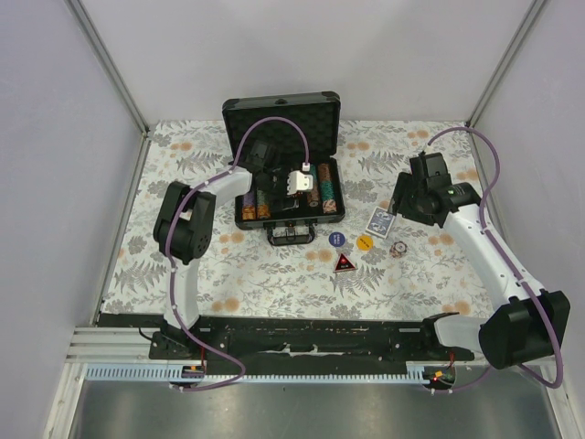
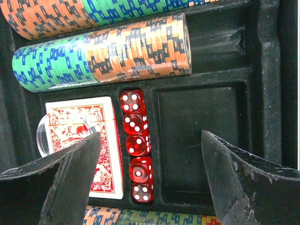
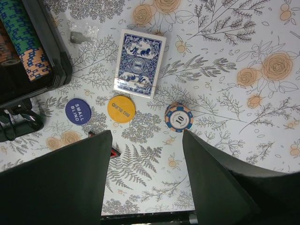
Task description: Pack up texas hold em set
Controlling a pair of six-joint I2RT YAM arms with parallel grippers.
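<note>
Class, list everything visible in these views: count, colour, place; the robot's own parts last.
briefcase: one, dark grey, open, at the back.
poker chip rows: four seen, orange, green, blue, in the briefcase.
dice: five, red, in a column beside the red deck.
red deck: one, in the briefcase.
clear disc: one, at the red deck's edge.
blue deck: one, on the cloth right of the briefcase.
small blind button: one, blue, on the cloth.
big blind button: one, yellow, beside it.
loose chip: one, blue and orange, near the blue deck.
dark-and-red piece: one, near the buttons.
tablecloth: one, floral.
left end effector: one, open, over the dice.
right end effector: one, open, above the cloth.
</note>
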